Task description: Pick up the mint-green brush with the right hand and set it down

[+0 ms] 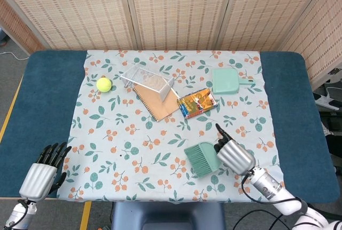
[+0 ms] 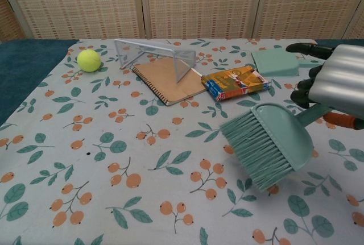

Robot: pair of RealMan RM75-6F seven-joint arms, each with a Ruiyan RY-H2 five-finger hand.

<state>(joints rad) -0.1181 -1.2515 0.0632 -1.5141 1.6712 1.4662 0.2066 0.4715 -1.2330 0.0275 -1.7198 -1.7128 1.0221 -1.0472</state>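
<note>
The mint-green brush (image 1: 201,158) (image 2: 271,141) hangs in the air above the flowered cloth, tilted, bristles pointing toward the near left. My right hand (image 1: 233,154) (image 2: 335,81) grips its handle and sits just right of the brush head. In both views the brush covers the spot where small bottle caps lay. My left hand (image 1: 41,170) hovers at the near left corner above the blue table, fingers spread, holding nothing; only the head view shows it.
A mint-green dustpan (image 1: 228,80) (image 2: 277,62) lies at the back right. A colourful box (image 1: 196,102) (image 2: 235,82), a brown notebook (image 1: 156,97) under a clear rack (image 1: 147,79), and a tennis ball (image 1: 103,84) (image 2: 89,60) lie across the back.
</note>
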